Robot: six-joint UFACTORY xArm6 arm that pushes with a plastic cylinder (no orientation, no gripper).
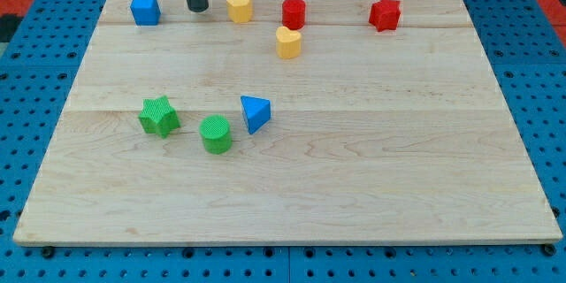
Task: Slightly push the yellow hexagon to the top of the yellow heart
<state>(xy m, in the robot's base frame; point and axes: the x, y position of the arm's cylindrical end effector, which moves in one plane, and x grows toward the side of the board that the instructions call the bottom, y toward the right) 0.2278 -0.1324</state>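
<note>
The yellow hexagon (240, 6) sits near the view's top, left of centre. The yellow heart (288, 42) lies below and to the right of it. My tip (197, 8) rests on the board just left of the yellow hexagon, with a small gap between them, and right of the blue cube (145, 9). The rod rises out of the view's top.
A red cylinder (294, 12) stands just above the yellow heart, right of the hexagon. A red star (385, 14) is at the top right. A green star (159, 116), a green cylinder (216, 133) and a blue triangle (256, 112) sit at the lower left of centre.
</note>
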